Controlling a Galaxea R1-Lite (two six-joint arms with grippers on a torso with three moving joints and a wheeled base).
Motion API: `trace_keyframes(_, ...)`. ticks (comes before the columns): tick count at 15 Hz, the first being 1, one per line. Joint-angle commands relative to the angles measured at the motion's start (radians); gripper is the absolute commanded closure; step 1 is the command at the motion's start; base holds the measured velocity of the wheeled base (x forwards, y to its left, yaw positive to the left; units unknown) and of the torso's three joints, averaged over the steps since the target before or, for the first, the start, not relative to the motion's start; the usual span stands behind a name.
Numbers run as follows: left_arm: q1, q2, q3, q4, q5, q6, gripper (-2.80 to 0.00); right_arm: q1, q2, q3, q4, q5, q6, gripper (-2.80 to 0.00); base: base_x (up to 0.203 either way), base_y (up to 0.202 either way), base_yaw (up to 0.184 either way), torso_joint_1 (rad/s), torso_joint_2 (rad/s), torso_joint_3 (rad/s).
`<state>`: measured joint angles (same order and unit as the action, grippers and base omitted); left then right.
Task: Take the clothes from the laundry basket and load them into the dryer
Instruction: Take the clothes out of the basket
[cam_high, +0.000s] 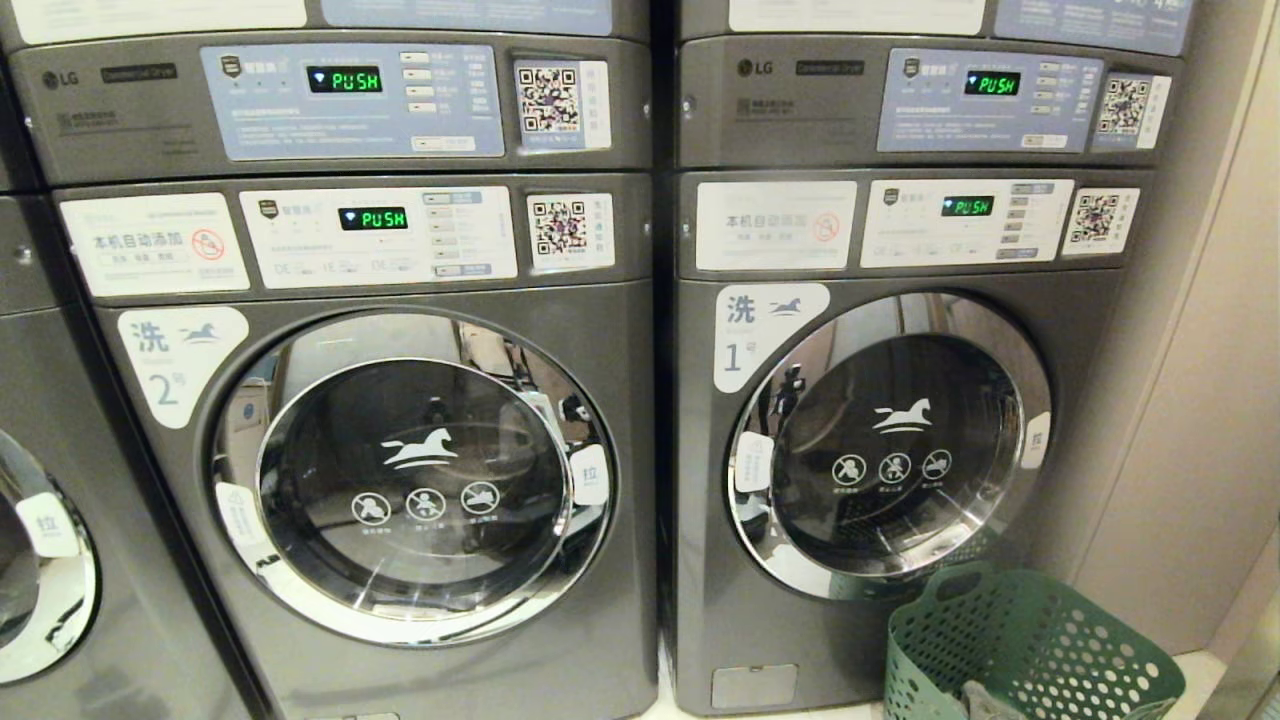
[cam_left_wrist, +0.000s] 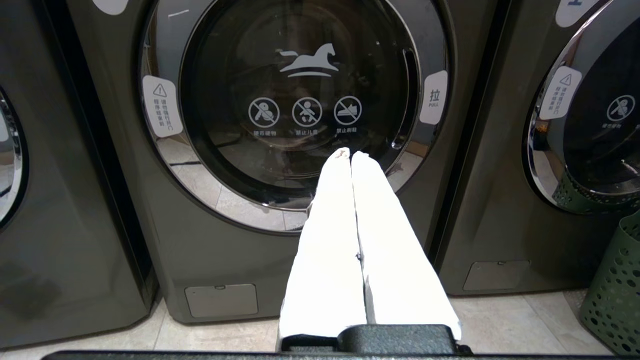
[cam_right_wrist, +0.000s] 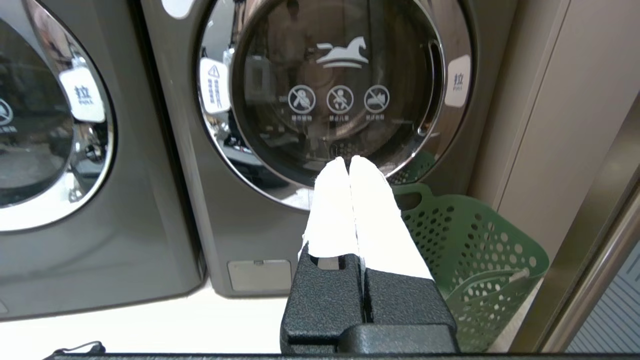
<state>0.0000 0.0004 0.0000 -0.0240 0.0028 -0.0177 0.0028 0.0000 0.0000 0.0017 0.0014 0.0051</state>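
- laundry basket (cam_high: 1020, 650) running off the lower frame edge, contents mostly hiding behind its wall
- third machine (cam_high: 40, 560) left of the basket getting cropped

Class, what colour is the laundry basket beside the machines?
Green, dotted with round holes; the laundry basket shows best in the right wrist view.

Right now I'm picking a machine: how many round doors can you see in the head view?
3. Door 2 sits centre-left, door 1 to its right above the basket, and a third door is cut off at the left edge. All look shut.
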Motion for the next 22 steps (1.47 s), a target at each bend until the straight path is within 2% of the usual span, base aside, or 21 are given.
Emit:
trace_keyframes(1, 0.0, -0.002, 0.0, -0.001, 0.0, -0.001, 0.0, 0.0, 0.0, 0.0, 0.0, 0.0, 0.001, 0.0, 0.0, 0.0, 0.0, -0.002, 0.0, -0.119)
trace_keyframes(14, 0.0, -0.002, 0.002, -0.001, 0.0, 0.002, 0.0, -0.001, 0.0, 0.0, 0.0, 0.0, 0.001, 0.0, 0.0, 0.0, 0.0, 0.002, 0.0, -0.196)
trace_keyframes(22, 0.0, -0.002, 0.001, -0.001, 0.0, 0.004, 0.0, 0.0, -0.002, 0.0, 0.0, 0.0, 0.001, 0.0, 0.0, 0.0, 0.0, 0.002, 0.0, -0.031)
